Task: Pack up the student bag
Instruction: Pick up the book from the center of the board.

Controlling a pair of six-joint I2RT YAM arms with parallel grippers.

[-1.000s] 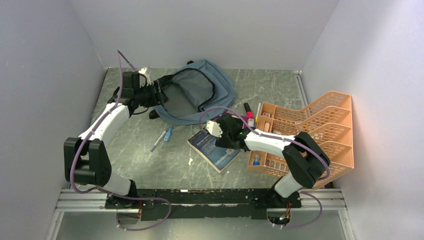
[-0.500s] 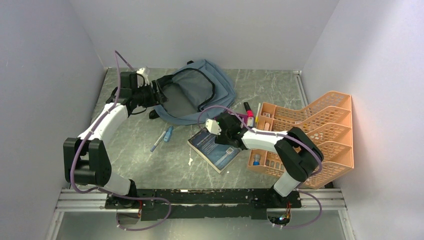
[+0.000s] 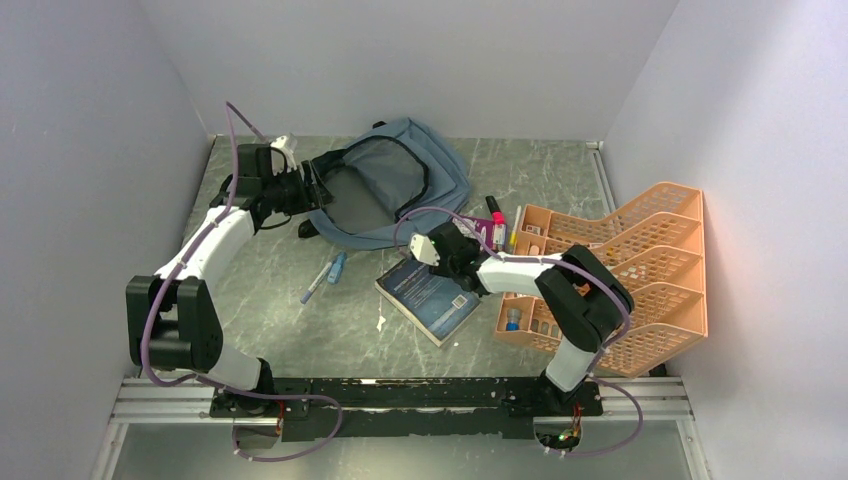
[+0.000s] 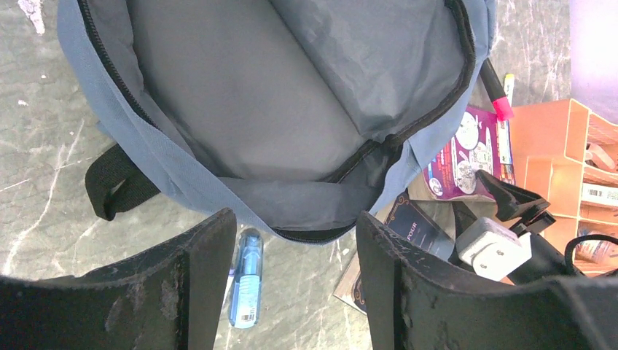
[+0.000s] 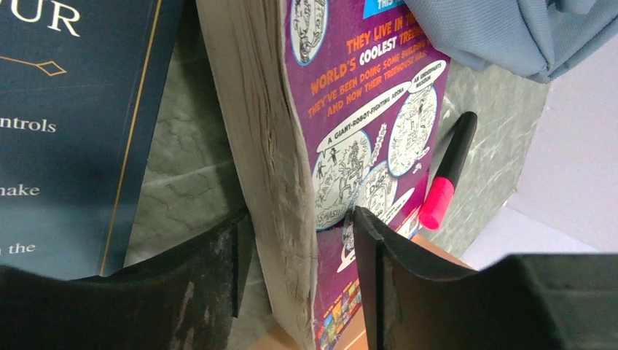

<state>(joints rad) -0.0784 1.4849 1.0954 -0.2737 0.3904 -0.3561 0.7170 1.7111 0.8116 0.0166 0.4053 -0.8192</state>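
Backpack (image 4: pixel 240 95) just beyond left pincer (image 4: pixel 295 222)

One backpack (image 3: pixel 445 160), one blue book (image 3: pixel 432 298), one purple book (image 5: pixel 368 109), one orange organiser (image 3: pixel 655 262).

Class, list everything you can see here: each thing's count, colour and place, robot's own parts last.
student bag: one, blue-grey, unzipped, back of table
book: one, dark blue, table centre
paperback: one, purple, beside the book
marker: one, black and pink, beside the paperback
pens: apparently two, blue, before the bag
tray organiser: one, orange, right side
table: one, grey marbled, under everything
left gripper: one, black, open at the bag's rim
right gripper: one, black, astride the paperback
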